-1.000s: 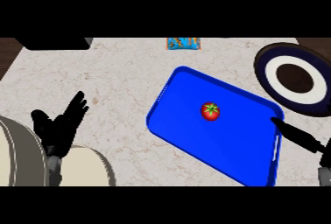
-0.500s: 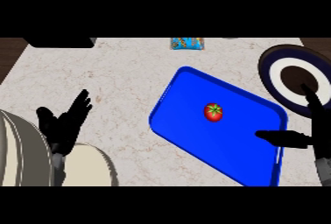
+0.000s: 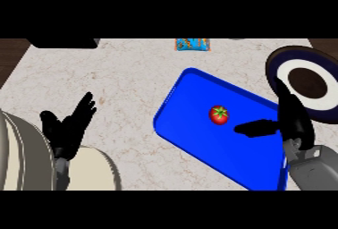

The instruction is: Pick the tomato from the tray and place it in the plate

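I have the right hand (image 3: 285,120) over the blue tray (image 3: 198,134), spread wide and holding nothing: the thumb points left toward the tomato (image 3: 220,114) and ends just beside it, while the fingers stretch up toward the plate (image 3: 280,67). The tomato sits near the middle of the tray, stem up, untouched as far as I can tell. The plate, dark-rimmed with a white ring and a brown centre, lies on the surface just past the tray's far right corner, partly behind my fingers. My left hand (image 3: 66,127) rests open with fingers up at the lower left, well apart from everything. The step in hand, as I judge it, is closing in for the grasp. To do it well I would bring the palm further left until the tomato lies between thumb and fingers, then lower before curling, so the thumb does not nudge the fruit and set it rolling across the smooth tray floor. A round tomato will likely squirt sideways if pinched off-centre, so I would close across its widest part. A small blue-and-orange packet (image 3: 192,44) near the far edge needs no attention.
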Robot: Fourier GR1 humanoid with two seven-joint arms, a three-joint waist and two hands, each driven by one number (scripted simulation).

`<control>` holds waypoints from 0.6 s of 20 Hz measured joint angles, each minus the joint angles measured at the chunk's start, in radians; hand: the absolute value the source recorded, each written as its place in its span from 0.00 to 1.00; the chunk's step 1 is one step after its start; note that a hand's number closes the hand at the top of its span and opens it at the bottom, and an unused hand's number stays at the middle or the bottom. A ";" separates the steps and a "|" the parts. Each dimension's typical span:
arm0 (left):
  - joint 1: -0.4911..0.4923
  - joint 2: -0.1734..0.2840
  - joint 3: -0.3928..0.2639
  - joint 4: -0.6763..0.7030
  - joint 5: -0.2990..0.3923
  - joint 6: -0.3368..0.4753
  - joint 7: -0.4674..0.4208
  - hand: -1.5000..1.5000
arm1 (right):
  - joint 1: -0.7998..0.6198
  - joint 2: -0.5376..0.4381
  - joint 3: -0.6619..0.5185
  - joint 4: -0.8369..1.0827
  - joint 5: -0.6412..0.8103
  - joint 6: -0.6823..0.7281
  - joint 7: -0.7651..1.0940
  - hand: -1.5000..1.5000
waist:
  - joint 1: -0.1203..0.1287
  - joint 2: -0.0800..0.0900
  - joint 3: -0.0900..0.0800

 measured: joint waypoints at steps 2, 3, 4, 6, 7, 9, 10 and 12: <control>0.005 -0.002 0.006 -0.005 0.002 -0.004 0.003 0.50 | -0.023 0.040 0.017 0.024 0.020 0.015 0.022 0.00 | -0.002 0.000 0.000; 0.007 -0.006 0.007 -0.005 -0.005 0.001 0.000 0.50 | -0.029 0.061 0.022 0.042 0.025 0.018 0.024 0.00 | -0.003 0.000 0.001; 0.005 -0.010 0.005 -0.008 -0.011 0.007 0.009 0.50 | -0.045 0.079 0.020 0.064 0.022 0.024 0.027 0.00 | -0.003 0.000 0.002; 0.010 -0.011 0.009 -0.010 -0.013 0.000 0.008 0.50 | -0.054 0.112 0.021 0.084 0.021 0.033 0.030 0.00 | -0.007 -0.001 0.003; 0.014 -0.012 0.012 -0.012 -0.013 -0.004 0.004 0.50 | -0.056 0.124 0.019 0.086 0.020 0.038 0.034 0.00 | -0.009 -0.001 0.003; 0.016 -0.014 0.018 -0.013 -0.009 -0.013 0.007 0.50 | -0.069 0.160 0.023 0.110 0.026 0.045 0.036 0.00 | -0.010 -0.001 0.003; 0.017 -0.015 0.019 -0.014 -0.013 -0.016 0.000 0.50 | -0.076 0.179 0.024 0.132 0.033 0.044 0.032 0.00 | -0.010 0.000 0.003; 0.021 -0.021 0.017 -0.023 -0.018 -0.015 0.006 0.50 | -0.098 0.217 0.026 0.168 0.056 0.044 0.030 0.00 | -0.010 0.000 0.003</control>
